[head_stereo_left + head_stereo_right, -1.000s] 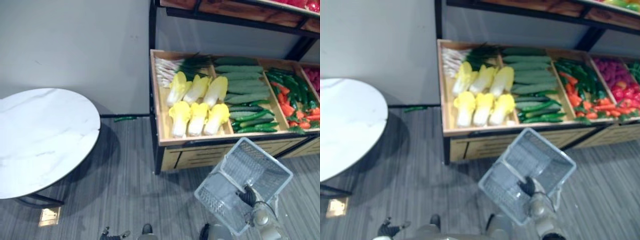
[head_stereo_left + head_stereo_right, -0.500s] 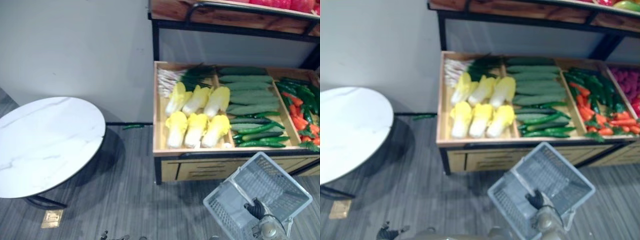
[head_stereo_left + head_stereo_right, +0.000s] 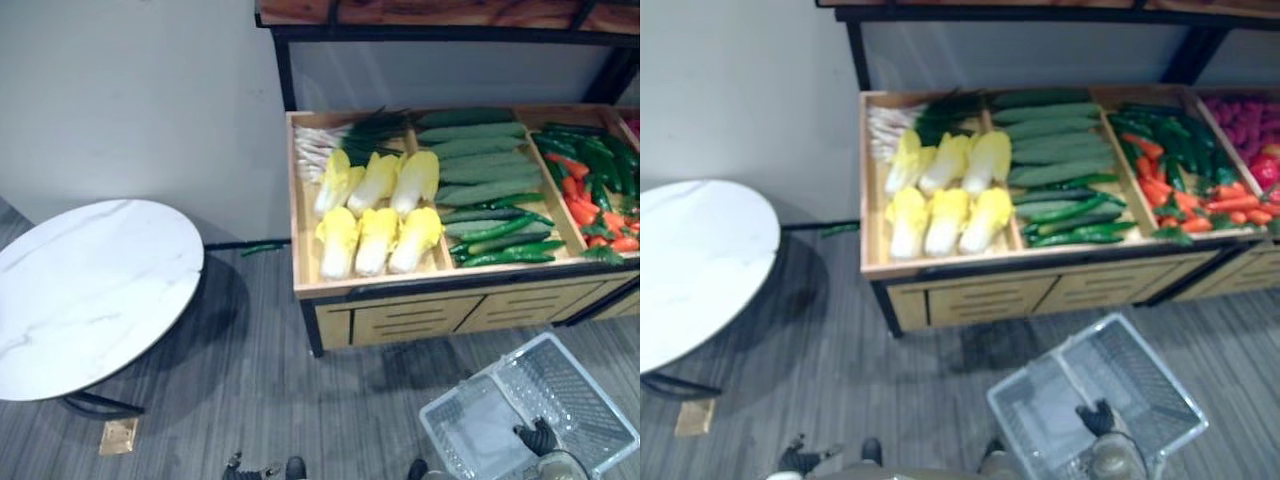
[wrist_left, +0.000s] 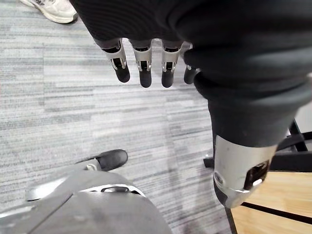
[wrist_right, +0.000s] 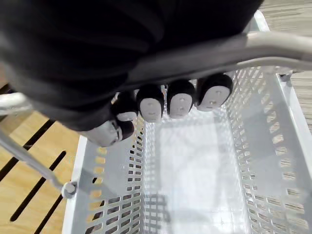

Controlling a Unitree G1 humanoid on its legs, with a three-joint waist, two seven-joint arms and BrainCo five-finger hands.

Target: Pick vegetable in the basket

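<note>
One right robot hand [image 5: 180,103] curls round the handle [image 5: 234,48] of the basket [image 5: 256,146].

A round white marble-topped table [image 3: 90,290] is pictured at the left of the frame on a grey striped floor [image 3: 260,400], a brass floor plate [image 3: 119,436] set below it. A wooden display stand [image 3: 440,315] is placed upper right against a pale wall [image 3: 140,100].

Frame edge cuts basket [image 3: 475,425] corner; far-right red produce [image 3: 1243,128] blurred, perhaps peppers.
</note>
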